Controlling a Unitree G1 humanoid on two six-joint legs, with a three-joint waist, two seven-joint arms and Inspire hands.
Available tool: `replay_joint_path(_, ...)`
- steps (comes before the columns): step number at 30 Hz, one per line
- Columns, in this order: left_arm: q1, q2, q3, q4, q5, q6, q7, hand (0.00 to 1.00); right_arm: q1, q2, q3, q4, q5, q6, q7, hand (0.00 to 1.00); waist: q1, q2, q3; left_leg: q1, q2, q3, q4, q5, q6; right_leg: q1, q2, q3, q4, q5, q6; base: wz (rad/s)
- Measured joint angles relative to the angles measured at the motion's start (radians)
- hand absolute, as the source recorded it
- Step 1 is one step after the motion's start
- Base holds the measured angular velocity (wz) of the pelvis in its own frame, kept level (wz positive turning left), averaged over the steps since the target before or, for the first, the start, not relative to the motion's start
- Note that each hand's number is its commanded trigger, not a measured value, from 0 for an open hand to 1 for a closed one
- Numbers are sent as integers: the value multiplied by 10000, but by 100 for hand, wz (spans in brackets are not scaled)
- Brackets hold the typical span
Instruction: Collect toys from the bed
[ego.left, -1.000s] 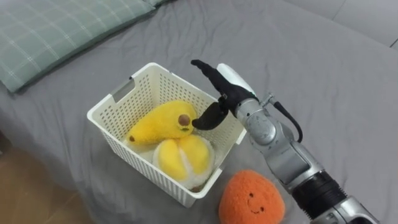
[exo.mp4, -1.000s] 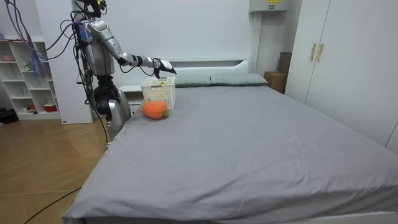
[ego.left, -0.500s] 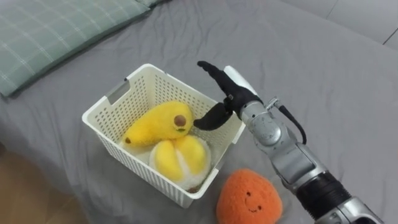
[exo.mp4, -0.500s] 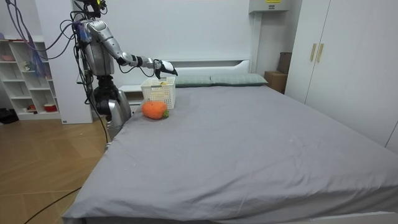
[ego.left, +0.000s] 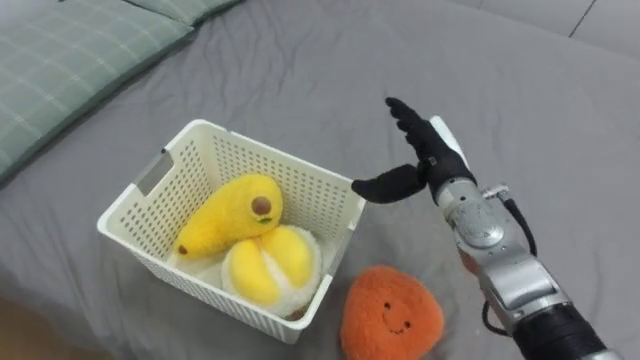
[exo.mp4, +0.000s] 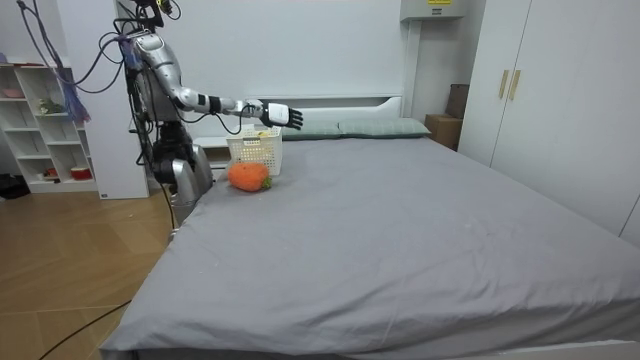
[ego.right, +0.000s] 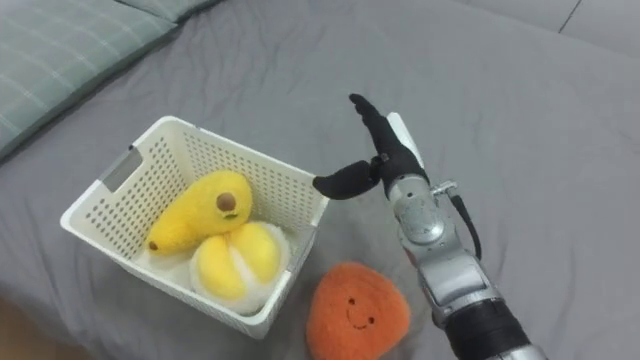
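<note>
right hand (ego.left: 430, 160) hovers empty, fingers spread; orange toy (ego.left: 392, 318) lies below them on the bed (ego.left: 560, 90), beside the basket (ego.left: 260, 155). a careless reach could roll it off the edge.

The right robot hand (ego.left: 428, 160) is shown at the end of the outstretched right arm. Its fingers (ego.left: 405, 115) are held straight, the thumb is spread aside, and nothing is grasped.
</note>
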Motion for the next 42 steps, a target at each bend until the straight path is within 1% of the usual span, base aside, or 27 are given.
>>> replay_joint_path(1, -24, -10, 0, 68, -244, -55, 51, 0, 57, -43, -4, 80, 127, -57, -144, 0, -85, 16, 11, 128, 5, 55, -56, 0, 0, 80, 1, 78, -6, 0, 0, -20)
replay_joint_path(3, -29, -39, -2, 64, -366, -155, 175, 0, 273, -130, -16, 154, 188, -129, -267, 0, -166, 20, 8, 275, 21, 184, -112, -17, 15, 159, 10, 163, 0, 0, 0, -20)
replay_joint_path(4, -35, -61, 7, 57, -373, -221, 244, 0, 418, -149, -29, 158, 177, -141, -275, 0, -288, 16, 6, 277, 31, 245, -133, -37, 28, 158, 7, 167, 6, 0, 1, -17)
replay_joint_path(7, -66, -87, -2, 60, -378, -232, 257, 0, 829, -151, -29, 206, 153, -143, -241, 0, -425, 11, 3, 313, 26, 327, -146, -50, 48, 125, -7, 242, 38, 2, 5, -14)
replay_joint_path(10, -23, -91, 0, 52, -391, -283, 257, 0, 1169, -149, -27, 229, 153, -142, -121, 0, -459, 14, 5, 323, 32, 449, -148, -55, 54, 78, 5, 354, 64, 2, 5, -8)
replay_joint_path(15, 36, -92, -28, -149, -515, -287, 256, 0, 1204, -146, -7, 450, 163, -151, -90, 0, -562, 22, 7, 358, 53, 527, -191, -56, 55, 15, 25, 421, 65, 4, 5, -3)
replay_joint_path(18, 26, -120, -48, -154, -505, -347, 258, 0, 1219, -145, 16, 869, 119, -172, 258, 0, -576, 21, 7, 417, 53, 528, -202, -57, 54, 77, 33, 442, 57, 4, 5, -2)
replay_joint_path(20, 130, -120, -29, -70, -490, -401, 265, 0, 1346, -135, 23, 996, -133, -171, 476, 0, -559, 30, 12, 437, 52, 522, -216, -62, 50, 115, 45, 446, 21, 4, 7, 0)
replay_joint_path(23, 408, -118, -6, -74, -366, -415, 319, 0, 1788, -45, 60, 981, -975, -169, 708, 0, -562, 49, 17, 429, 68, 525, -216, -95, 40, 119, 70, 459, 6, 6, 8, 0)
replay_joint_path(26, 796, -120, -17, -76, 14, -379, 482, 0, 2023, -9, 88, 983, -1572, -90, 1025, 0, -557, 84, 27, 413, 78, 502, -214, -126, 32, 119, 86, 486, 7, 6, 8, -2)
replay_joint_path(29, 1116, -134, -33, -72, 385, -232, 482, 0, 2025, 55, 82, 1004, -1913, -86, 1219, 0, -554, 99, 27, 422, 78, 469, -198, -130, 33, 158, 80, 452, 7, 6, 8, 4)
replay_joint_path(30, 1279, -142, -45, -66, 449, -168, 480, 0, 2023, 107, 84, 1113, -1946, -101, 1296, 0, -568, 123, 43, 434, 72, 420, -183, -130, 33, 203, 77, 425, -7, 6, 8, 11)
replay_joint_path(32, 1348, -174, -56, -89, 639, -104, 458, 0, 2026, 176, 98, 1405, -1950, -98, 1418, 0, -559, 123, 44, 436, 48, 291, -160, -129, 34, 257, 62, 362, -13, 5, 9, 16)
replay_joint_path(35, 1371, -237, -107, -144, 904, 30, 384, 0, 2044, 267, 106, 1643, -1952, -57, 1638, 0, -556, 170, 69, 362, 4, 136, -37, -136, 44, 312, 26, 194, -17, -2, 21, 15)
replay_joint_path(38, 1445, -233, -383, -167, 907, 127, 365, 0, 2131, 408, 146, 1676, -2171, -37, 1783, 0, -566, 190, 60, 293, -25, 1, 40, -134, 45, 347, -13, 14, -18, -5, 25, 16)
replay_joint_path(40, 1459, -305, -461, -272, 929, 228, 288, 0, 2128, 589, 246, 2002, -2265, -7, 1868, 0, -546, 153, 44, 279, -31, -52, 138, -137, 47, 406, -25, -80, -29, -12, 34, 11)
replay_joint_path(42, 1473, -376, -473, -296, 957, 266, 204, 0, 2123, 643, 422, 2237, -2480, 18, 2055, 0, -540, 142, 40, 264, -41, -74, 154, -140, 49, 422, -30, -95, -46, -19, 37, 6)
